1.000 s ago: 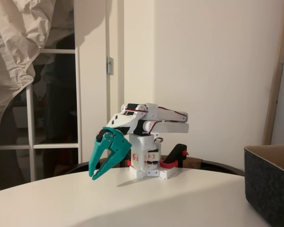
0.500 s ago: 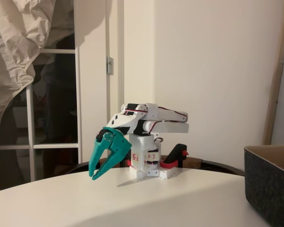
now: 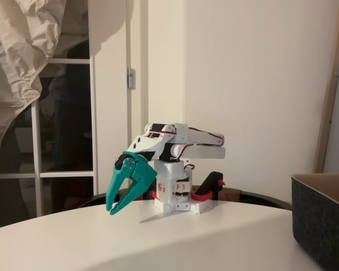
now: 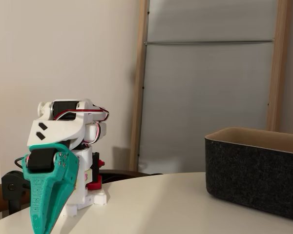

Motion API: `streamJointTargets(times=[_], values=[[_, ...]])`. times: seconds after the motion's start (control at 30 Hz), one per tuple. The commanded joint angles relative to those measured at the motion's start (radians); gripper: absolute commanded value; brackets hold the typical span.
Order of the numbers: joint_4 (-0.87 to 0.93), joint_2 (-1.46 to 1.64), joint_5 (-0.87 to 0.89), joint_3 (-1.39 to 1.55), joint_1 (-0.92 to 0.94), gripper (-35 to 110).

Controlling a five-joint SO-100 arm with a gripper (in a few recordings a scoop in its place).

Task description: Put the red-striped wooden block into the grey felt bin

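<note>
The white five-joint arm (image 3: 183, 144) is seen folded low over its base, and the teal two-finger gripper (image 3: 112, 210) is pointed down at the round white worktop (image 3: 158, 243), its tips well above the surface. The jaws are shut, with nothing between them. The large dark grey felt bin (image 4: 254, 170) with its lighter brownish inside is seen standing on the worktop, well apart from the gripper, at the right edge in both fixed views. A red-and-black clamp (image 3: 210, 189) is fixed beside the base.
</note>
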Motion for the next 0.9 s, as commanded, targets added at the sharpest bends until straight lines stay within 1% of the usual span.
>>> streamJointTargets(times=[0.0,0.87], values=[[0.006,0.023,0.008,0.011,0.006,0],[0.006,0.023,0.008,0.011,0.006,0]])
